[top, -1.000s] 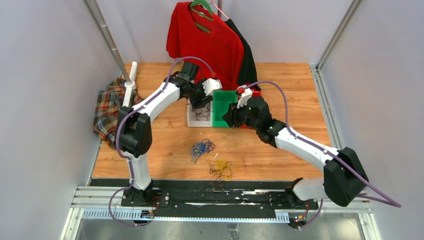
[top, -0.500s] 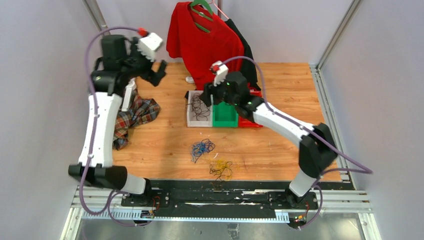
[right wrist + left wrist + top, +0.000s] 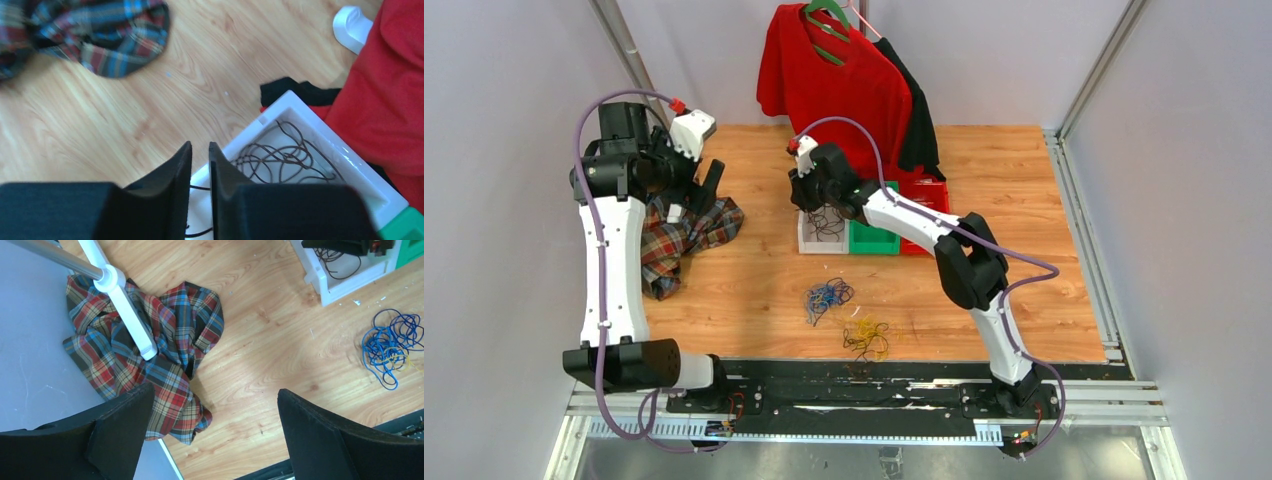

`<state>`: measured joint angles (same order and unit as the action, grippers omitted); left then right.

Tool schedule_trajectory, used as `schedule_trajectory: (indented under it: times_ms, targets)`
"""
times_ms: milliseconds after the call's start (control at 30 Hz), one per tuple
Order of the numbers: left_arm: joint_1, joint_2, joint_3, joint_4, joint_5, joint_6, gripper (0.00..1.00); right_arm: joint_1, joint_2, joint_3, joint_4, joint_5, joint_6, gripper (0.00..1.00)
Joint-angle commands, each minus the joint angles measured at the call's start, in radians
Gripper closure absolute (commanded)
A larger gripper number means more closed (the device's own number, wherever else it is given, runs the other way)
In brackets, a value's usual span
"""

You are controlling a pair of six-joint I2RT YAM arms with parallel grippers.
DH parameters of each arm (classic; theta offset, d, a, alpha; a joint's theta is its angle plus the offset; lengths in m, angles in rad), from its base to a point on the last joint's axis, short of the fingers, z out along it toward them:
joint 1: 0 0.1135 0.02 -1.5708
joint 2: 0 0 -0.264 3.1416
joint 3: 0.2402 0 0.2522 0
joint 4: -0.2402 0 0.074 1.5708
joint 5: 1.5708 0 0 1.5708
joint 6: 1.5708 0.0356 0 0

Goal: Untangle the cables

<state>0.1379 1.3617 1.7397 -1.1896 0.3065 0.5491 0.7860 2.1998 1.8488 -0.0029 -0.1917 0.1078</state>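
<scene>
Black cables lie coiled in a white bin. On the wood nearer the arms sit a blue tangle of cables and a yellow and black one. My right gripper hovers over the bin's left rim. In the right wrist view that gripper has its jaws a narrow gap apart, and thin black strands cross below the gap. Far to the left, my left gripper is raised. It is wide open and holds nothing, with the blue tangle off to its right.
A plaid cloth lies crumpled around a white pole foot at the table's left edge. A green bin and a red one stand right of the white bin. A red shirt hangs behind them.
My left arm swung from the white bin out to the far left, opened wide, and rose. The right gripper moved left from the green bin to the white one and narrowed.
</scene>
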Motion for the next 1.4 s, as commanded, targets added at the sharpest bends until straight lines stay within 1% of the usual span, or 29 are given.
schedule_trajectory:
  times_ms: [0,67,167,400,733,867,933,967,1067,1133,1167,1200,1267,1367]
  targets:
    - [0.011,-0.055,-0.009,-0.034,0.042,0.033,0.02,-0.023,0.012,0.001,-0.081,0.06,-0.023,0.89]
    - [0.012,-0.064,-0.018,-0.033,0.053,0.042,0.02,-0.039,0.014,-0.017,-0.083,0.07,-0.021,0.97]
    - [0.012,-0.076,-0.036,-0.033,0.06,0.061,0.02,-0.057,0.023,-0.028,-0.088,0.075,-0.02,0.99]
    - [0.013,-0.088,-0.078,-0.016,0.048,0.079,0.02,-0.069,0.075,0.011,-0.14,0.12,-0.056,0.99]
    - [0.014,-0.101,-0.086,-0.007,0.055,0.081,0.02,-0.052,0.18,0.126,-0.204,0.153,-0.114,0.99]
    - [0.014,-0.113,-0.088,-0.006,0.057,0.092,0.02,-0.034,0.185,0.17,-0.25,0.178,-0.144,0.99]
    - [0.015,-0.125,-0.089,-0.008,0.067,0.102,0.02,-0.034,0.168,0.201,-0.305,0.175,-0.155,0.99]
    - [0.014,-0.139,-0.091,-0.008,0.078,0.107,0.02,-0.033,0.152,0.208,-0.328,0.177,-0.165,0.96]
    - [0.014,-0.169,-0.1,-0.008,0.134,0.11,0.02,-0.033,0.074,0.176,-0.355,0.184,-0.178,0.76]
    - [0.015,-0.18,-0.103,-0.01,0.156,0.095,0.02,-0.034,0.045,0.175,-0.393,0.203,-0.181,0.66]
    - [0.015,-0.184,-0.107,-0.011,0.161,0.092,0.02,-0.033,0.039,0.184,-0.42,0.207,-0.185,0.57]
    - [0.015,-0.189,-0.11,-0.011,0.158,0.093,0.02,-0.034,0.039,0.198,-0.449,0.21,-0.189,0.5]
    - [0.014,-0.195,-0.115,-0.02,0.141,0.097,0.02,-0.033,0.03,0.209,-0.485,0.223,-0.2,0.45]
    - [0.014,-0.209,-0.12,-0.03,0.122,0.104,0.02,-0.033,-0.013,0.183,-0.489,0.227,-0.204,0.43]
